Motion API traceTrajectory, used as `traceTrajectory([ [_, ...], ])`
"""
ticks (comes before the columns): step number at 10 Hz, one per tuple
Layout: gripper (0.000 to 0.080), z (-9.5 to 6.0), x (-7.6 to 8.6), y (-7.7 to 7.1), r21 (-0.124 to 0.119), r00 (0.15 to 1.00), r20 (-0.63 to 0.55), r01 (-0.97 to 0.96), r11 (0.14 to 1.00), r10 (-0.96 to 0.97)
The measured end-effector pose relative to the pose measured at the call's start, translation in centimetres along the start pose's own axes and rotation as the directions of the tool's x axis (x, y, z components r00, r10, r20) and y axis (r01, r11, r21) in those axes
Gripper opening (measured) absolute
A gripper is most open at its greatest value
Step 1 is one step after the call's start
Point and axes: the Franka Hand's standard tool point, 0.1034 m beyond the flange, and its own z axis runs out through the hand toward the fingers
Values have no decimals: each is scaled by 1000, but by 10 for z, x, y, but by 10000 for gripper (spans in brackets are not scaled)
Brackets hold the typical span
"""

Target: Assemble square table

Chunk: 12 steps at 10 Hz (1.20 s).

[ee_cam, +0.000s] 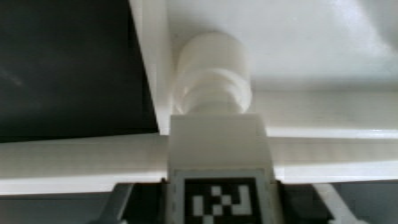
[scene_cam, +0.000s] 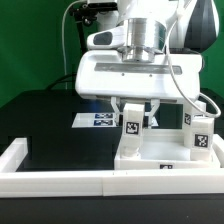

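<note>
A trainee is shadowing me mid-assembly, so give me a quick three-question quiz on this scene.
1. True or false: the claw is empty.
2. Where does the marker board lie? A: flat on the black surface, behind the claw. B: in the claw. C: on top of the arm.
3. Fill in: two other legs stand upright toward the exterior view's ____ of the claw.

Key: 1 false, it grips a tagged leg. 2 A. 3 right.
</note>
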Motion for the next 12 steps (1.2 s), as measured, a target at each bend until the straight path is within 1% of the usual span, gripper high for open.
traceTrajectory([
  [1,287,1,-1,1,-3,1000,-3,1,1000,-1],
  [3,287,4,-3,3,-18,999,-34,8,1000,-9],
  [4,287,6,-5,3,-20,999,-34,9,1000,-10],
  [7,287,7,-5,2,-16,1000,-26,4,1000,-4],
  [8,287,6,-6,0,-11,1000,-20,4,1000,-5],
  [10,287,6,-6,0,-12,1000,-20,5,1000,-5],
  [11,453,6,-6,0,-12,1000,-20,5,1000,-5],
  [12,601,6,-6,0,-12,1000,-20,5,1000,-5],
])
